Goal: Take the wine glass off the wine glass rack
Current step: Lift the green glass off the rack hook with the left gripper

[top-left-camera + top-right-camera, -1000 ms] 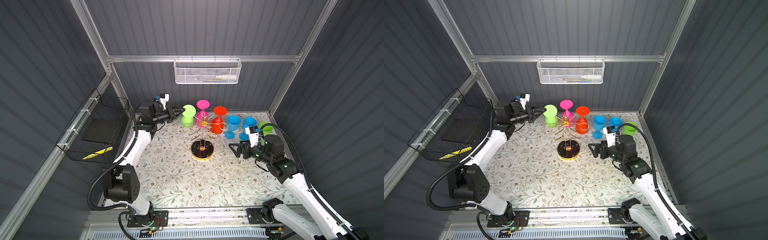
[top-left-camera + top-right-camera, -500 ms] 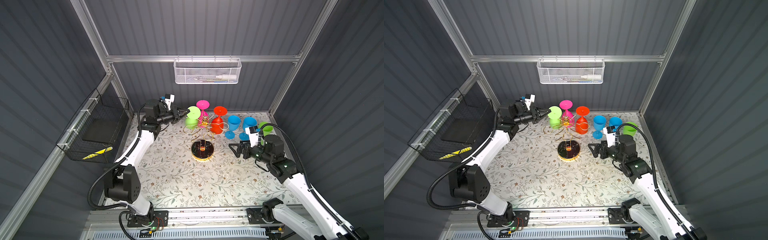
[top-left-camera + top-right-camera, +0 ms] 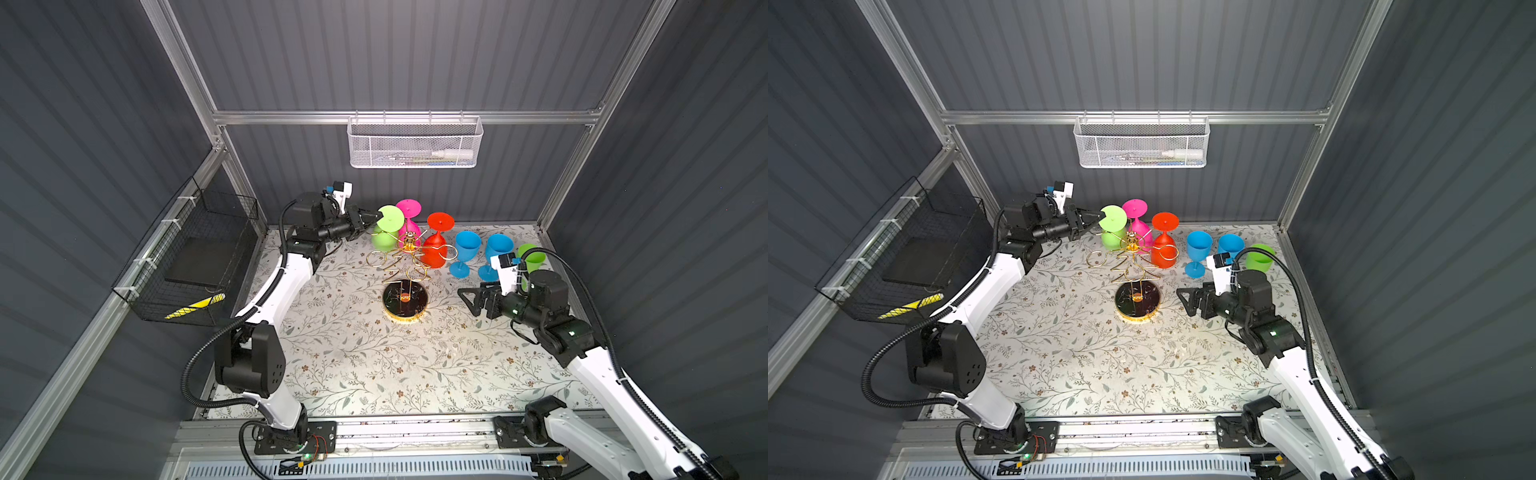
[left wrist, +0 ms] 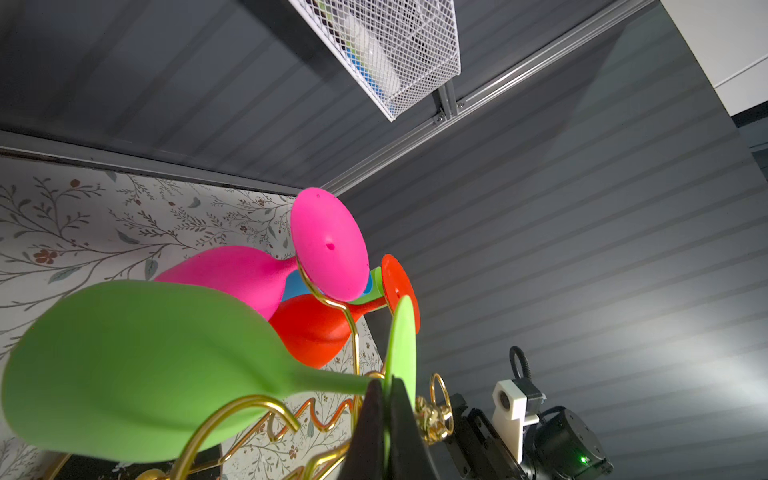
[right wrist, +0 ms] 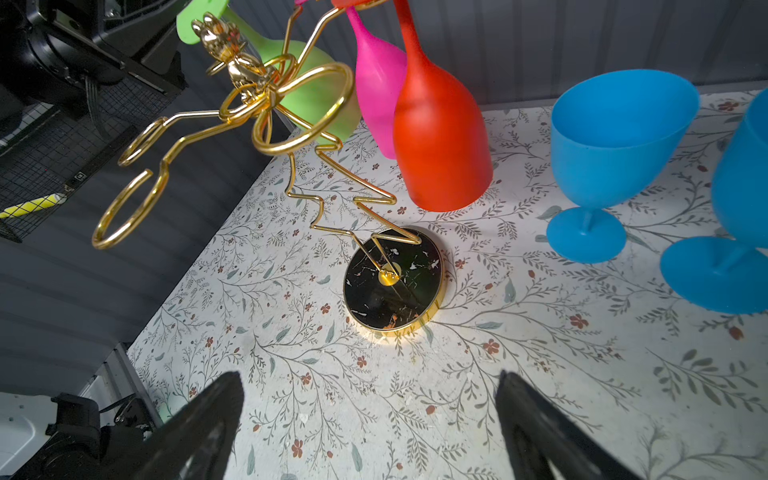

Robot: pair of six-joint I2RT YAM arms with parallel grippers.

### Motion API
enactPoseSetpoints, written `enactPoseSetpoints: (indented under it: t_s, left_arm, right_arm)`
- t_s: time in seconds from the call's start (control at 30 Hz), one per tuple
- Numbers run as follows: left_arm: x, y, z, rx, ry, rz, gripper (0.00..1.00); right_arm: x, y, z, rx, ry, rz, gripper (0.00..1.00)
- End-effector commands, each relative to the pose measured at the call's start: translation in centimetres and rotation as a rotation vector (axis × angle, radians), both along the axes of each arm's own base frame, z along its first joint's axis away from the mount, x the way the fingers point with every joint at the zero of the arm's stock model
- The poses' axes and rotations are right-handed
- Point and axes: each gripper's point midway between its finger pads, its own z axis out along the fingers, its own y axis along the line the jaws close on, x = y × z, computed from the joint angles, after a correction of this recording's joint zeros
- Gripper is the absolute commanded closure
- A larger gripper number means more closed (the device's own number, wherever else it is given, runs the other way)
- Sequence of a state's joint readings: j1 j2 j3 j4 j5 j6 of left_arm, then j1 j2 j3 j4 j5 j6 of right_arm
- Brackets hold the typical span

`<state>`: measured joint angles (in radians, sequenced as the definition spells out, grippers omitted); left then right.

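The gold wine glass rack (image 3: 401, 264) stands on its round black base (image 3: 405, 298) at mid-table. A green wine glass (image 3: 390, 219) is tilted at the rack's left side, foot up. My left gripper (image 3: 375, 217) is shut on the rim of its foot, as the left wrist view shows (image 4: 386, 401). Its stem (image 4: 332, 382) lies close to a gold arm; whether it sits in the ring I cannot tell. Pink (image 3: 409, 208) and red (image 3: 434, 253) glasses hang upside-down on the rack. My right gripper (image 3: 467, 300) is open and empty, high over the table right of the base (image 5: 390, 286).
Two blue glasses (image 3: 467, 246) (image 3: 498, 248) and a green one (image 3: 535, 257) stand upright at the back right, behind my right arm. A black wire basket (image 3: 195, 266) hangs on the left wall. A white mesh basket (image 3: 415, 143) hangs on the back wall.
My left gripper has carried the green glass to the right, closer to the rack's centre post. The right arm has stayed in place.
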<state>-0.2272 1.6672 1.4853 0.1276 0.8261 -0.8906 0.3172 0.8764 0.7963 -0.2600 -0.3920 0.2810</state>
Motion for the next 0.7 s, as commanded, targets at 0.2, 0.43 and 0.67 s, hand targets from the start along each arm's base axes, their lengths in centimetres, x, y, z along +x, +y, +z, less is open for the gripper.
enactPoseSetpoints:
  t_s: [0.2,0.43,0.67]
  left_arm:
    - [1.7,2.9,2.0,0.024,-0.093,0.112,1.00]
    - [2.0,6.7,3.9,0.006,-0.121,0.185,1.00]
    - [0.1,10.1,8.2,-0.031,-0.196,0.228,1.00]
  right_arm:
    - [-0.5,-0.2,0.5,-0.007,-0.017,-0.004,0.03]
    - [-0.5,-0.2,0.6,-0.005,-0.021,-0.006,0.02]
    - [-0.7,-0.4,1.3,-0.009,-0.039,-0.010,0.02]
